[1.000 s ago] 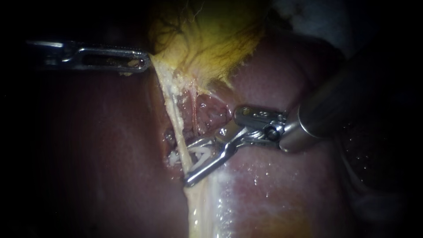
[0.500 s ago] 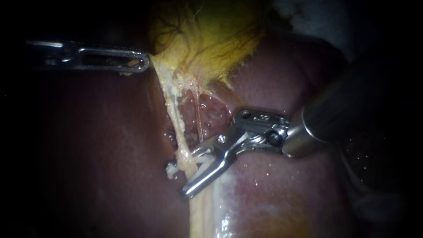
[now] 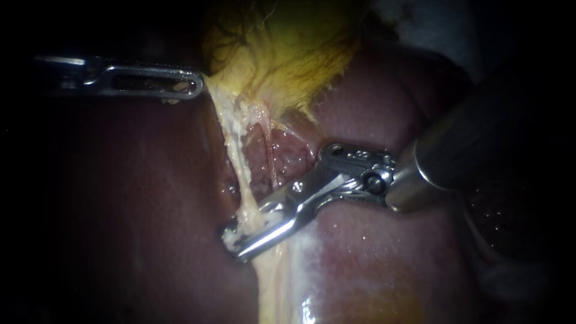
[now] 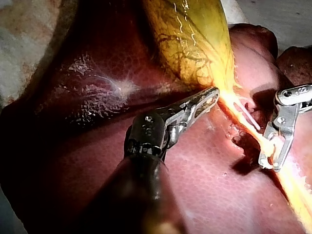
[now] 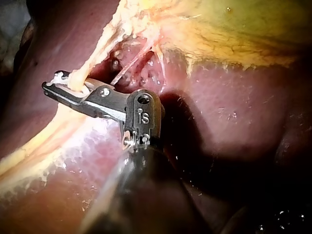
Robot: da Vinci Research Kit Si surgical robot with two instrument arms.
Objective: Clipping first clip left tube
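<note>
Dark red liver (image 3: 384,252) is filling the frame, lying bare on both sides. Upper left, the left instrument (image 3: 195,84) is clenching the edge of the yellow gallbladder (image 3: 288,54). Lower centre, the right instrument (image 3: 240,240) is clamping its jaws on the pale left tube (image 3: 243,174).

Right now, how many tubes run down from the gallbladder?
2. A thick pale tube sits clamped in the right instrument's jaws; a thin pink tube runs just beside it. Others may be hidden under tissue.
</note>
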